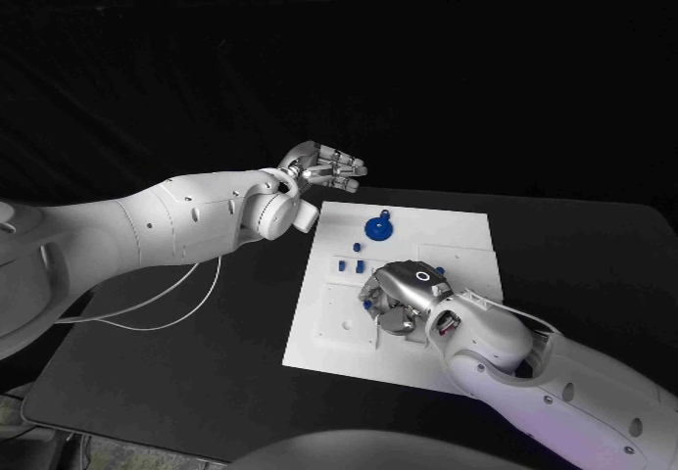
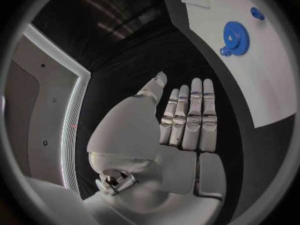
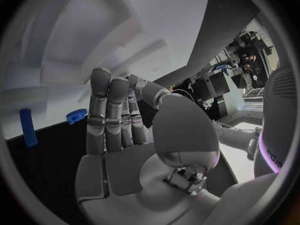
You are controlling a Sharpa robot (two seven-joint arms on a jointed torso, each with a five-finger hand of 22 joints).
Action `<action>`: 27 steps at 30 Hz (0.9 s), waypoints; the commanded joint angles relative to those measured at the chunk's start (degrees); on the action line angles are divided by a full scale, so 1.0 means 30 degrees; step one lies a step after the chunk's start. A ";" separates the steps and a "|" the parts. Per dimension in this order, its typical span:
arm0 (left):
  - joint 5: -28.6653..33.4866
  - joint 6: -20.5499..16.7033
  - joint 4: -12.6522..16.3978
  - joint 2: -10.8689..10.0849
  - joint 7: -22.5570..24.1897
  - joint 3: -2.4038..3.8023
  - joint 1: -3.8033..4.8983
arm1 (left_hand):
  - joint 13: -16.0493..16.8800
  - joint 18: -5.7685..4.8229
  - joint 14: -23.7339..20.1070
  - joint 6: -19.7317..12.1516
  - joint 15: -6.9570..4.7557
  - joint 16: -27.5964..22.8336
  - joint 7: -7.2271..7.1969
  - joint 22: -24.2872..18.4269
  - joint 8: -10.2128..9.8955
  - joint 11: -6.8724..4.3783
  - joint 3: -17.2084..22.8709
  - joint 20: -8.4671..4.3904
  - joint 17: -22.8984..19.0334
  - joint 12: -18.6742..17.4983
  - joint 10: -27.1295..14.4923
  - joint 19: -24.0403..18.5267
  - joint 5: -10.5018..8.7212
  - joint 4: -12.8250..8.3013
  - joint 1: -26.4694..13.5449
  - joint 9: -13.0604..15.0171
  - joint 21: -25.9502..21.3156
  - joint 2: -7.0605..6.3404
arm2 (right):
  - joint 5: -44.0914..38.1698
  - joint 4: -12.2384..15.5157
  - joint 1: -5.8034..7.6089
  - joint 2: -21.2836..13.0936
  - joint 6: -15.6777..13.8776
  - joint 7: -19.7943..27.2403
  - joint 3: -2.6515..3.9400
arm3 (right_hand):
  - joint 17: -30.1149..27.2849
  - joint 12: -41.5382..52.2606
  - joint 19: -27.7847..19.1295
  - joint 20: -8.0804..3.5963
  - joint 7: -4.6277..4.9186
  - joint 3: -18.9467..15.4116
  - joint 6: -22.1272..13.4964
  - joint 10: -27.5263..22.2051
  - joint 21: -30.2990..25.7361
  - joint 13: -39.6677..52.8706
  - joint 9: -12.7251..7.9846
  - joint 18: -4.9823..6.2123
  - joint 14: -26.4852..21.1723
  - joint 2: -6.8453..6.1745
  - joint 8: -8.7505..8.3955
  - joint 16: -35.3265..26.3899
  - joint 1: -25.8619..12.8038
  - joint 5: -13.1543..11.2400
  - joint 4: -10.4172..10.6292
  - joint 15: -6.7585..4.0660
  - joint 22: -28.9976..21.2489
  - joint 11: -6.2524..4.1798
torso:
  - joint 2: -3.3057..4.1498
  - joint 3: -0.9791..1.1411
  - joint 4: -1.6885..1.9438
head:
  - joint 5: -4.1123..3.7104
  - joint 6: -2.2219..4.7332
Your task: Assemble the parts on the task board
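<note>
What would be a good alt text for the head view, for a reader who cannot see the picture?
The right hand rests over the middle of the white task board on a black table. The left hand hovers off the board's far left corner, holding nothing. A blue gear and small blue parts lie on the board.

task board (image 1: pixel 466 235): plain white | parts: blue, among them a round gear (image 1: pixel 379 228) | table (image 1: pixel 198 362): black | arms: white | left hand (image 1: pixel 322 167), right hand (image 1: pixel 406 294): silver
</note>
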 commanded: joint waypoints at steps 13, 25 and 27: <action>0.0004 0.0322 0.0101 -0.0061 0.0001 0.0018 0.0004 | 0.0003 -0.0010 -0.0175 -0.0183 0.0018 -0.0062 0.0020 -0.0122 -0.0028 0.0012 -0.0169 0.0132 -0.0019 -0.0089 -0.0096 0.0022 -0.0097 0.0013 0.0061 -0.0005 0.0057 0.0209 | 0.1040 0.0733 -0.0056 -0.0641 -0.2093 0.0485 -0.0035 | -0.0527 0.0000 0.0717 0.0488 0.0122 -0.1333 -0.0510 -0.1614 -0.0499 -0.0019 -0.0012 0.0589 -0.0001 -0.0818 -0.0052 0.0036 0.0091 0.1113 -0.0179 0.0374 -0.0255 0.0419 | 0.0013 0.0037 -0.0017 | 0.0015 0.0058; -0.0016 0.0337 0.0139 -0.0173 0.0109 0.0018 0.0005 | 0.0004 -0.0007 -0.0172 -0.0149 0.0016 -0.0060 0.0010 -0.0198 -0.0016 0.0001 -0.0207 0.0132 -0.0012 -0.0084 -0.0068 0.0035 -0.0092 0.0014 0.0076 -0.0001 0.0067 0.0232 | 0.2631 0.2115 -0.0045 -0.2567 -0.1502 0.0378 0.1827 | -0.0644 0.0005 0.0776 0.0466 0.0112 -0.1187 -0.0511 -0.1080 -0.0338 -0.0020 -0.0008 0.0465 0.0047 -0.0725 -0.0049 0.0190 0.0009 0.1137 -0.0001 0.0345 -0.0272 0.0291 | -0.0042 -0.0029 -0.0046 | -0.0214 0.0317; -0.0016 0.0340 0.0139 -0.0185 0.0156 0.0018 0.0005 | 0.0004 -0.0008 -0.0155 -0.0123 0.0008 -0.0056 0.0005 -0.0219 -0.0016 -0.0011 -0.0215 0.0130 -0.0008 -0.0082 -0.0036 0.0043 -0.0094 0.0012 0.0080 -0.0002 0.0074 0.0237 | 0.3088 0.2072 -0.0024 -0.2911 -0.1186 0.0418 0.2323 | -0.0648 -0.0003 0.0772 0.0452 0.0118 -0.1256 -0.0535 -0.1081 -0.0297 -0.0020 -0.0011 0.0450 0.0044 -0.0720 -0.0053 0.0217 0.0011 0.1169 0.0057 0.0341 -0.0273 0.0294 | -0.0052 -0.0031 -0.0056 | -0.0265 0.0365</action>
